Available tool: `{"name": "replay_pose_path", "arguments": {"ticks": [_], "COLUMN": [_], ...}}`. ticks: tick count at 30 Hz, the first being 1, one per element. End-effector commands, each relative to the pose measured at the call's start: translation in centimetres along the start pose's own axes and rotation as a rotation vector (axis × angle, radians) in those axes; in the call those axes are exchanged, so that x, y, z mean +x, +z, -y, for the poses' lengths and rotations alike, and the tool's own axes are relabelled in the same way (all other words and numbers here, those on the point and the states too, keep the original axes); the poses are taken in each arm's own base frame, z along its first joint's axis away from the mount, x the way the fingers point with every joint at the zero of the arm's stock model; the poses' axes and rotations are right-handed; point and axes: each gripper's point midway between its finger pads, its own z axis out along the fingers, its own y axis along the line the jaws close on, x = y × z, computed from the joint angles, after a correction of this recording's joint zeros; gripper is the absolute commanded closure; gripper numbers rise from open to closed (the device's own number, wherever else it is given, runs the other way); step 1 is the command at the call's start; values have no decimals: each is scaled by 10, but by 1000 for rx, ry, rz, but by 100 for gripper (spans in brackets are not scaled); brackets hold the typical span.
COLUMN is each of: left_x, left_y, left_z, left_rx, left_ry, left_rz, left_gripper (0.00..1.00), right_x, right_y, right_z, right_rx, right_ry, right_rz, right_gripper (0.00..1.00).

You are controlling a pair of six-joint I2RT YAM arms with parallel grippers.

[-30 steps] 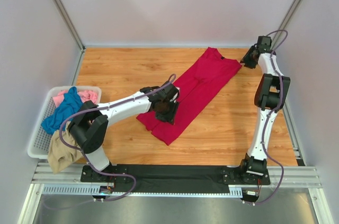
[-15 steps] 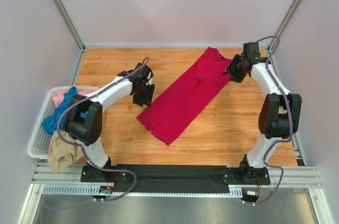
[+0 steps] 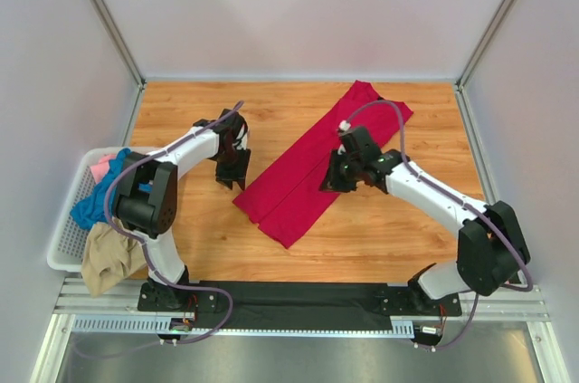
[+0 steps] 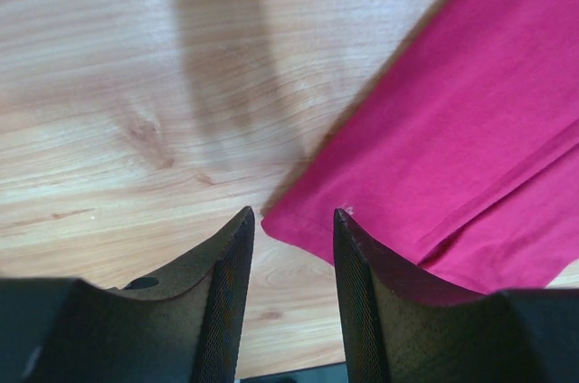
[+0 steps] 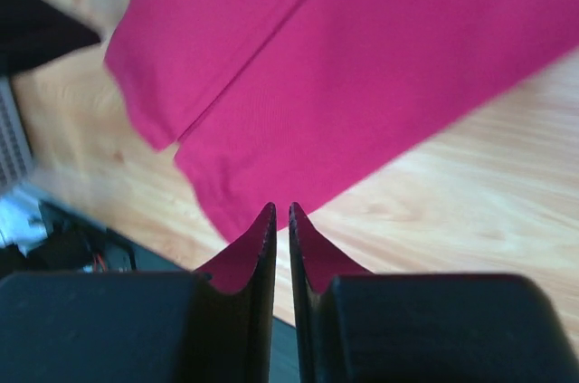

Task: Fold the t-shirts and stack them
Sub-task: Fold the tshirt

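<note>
A red t-shirt [image 3: 308, 166], folded into a long strip, lies diagonally on a wooden table [image 3: 389, 229]. The left claw [image 3: 230, 178] hangs just beside the strip's left edge, and the right claw [image 3: 331, 180] is over its right edge. At far left, a white basket [image 3: 56, 252] holds a teal shirt [image 3: 99, 197], a pink shirt [image 3: 101, 166] and a tan shirt [image 3: 107, 261].

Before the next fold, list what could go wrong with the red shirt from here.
The left gripper holds open fingers astride only a corner of the red shirt; closing there may catch one layer and undo the fold.
The right gripper hangs over the shirt, fingers apparently shut; lowering like that may bunch the cloth.
</note>
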Motion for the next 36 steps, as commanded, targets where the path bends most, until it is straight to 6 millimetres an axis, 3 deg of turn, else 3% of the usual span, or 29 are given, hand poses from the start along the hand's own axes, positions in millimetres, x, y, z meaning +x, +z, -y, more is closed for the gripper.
{"name": "replay_pose_path", "arguments": {"ticks": [1,5,7,11,16,19,23,27,31,36], "left_x": [1,4,9,20,23,22,20,26,43,79], "left_y": [1,12,17,18,7,-6,-26,-44,-58,-58], "left_z": [-2,-3,-7,-26,-28,-28,-25,5,27,55], "left_rx": [-3,37,14,-93,-110,-112,-88,85,229,342], "left_ry": [33,7,-8,-29,-45,-40,-16,4,4,4], "left_rz": [-37,-66,-83,-119,-99,-67,-14,27,62,68], "left_gripper": [52,54,56,57,56,53,52,52,52,50], "right_x": [22,51,59,96,153,174,184,187,199,204], "right_y": [15,33,46,73,93,95,87,68,54,29], "right_z": [-40,-76,-87,-95,-82,-58,-31,-19,18,36], "right_rx": [-92,-141,-139,-163,-121,-39,21,26,102,106], "right_ry": [-94,-172,-209,-274,-363,-392,-374,-364,-349,-323], "right_rz": [-14,-66,-80,-171,-292,-321,-318,-295,-314,-304], "right_gripper": [89,90,91,94,96,96,96,96,96,94]}}
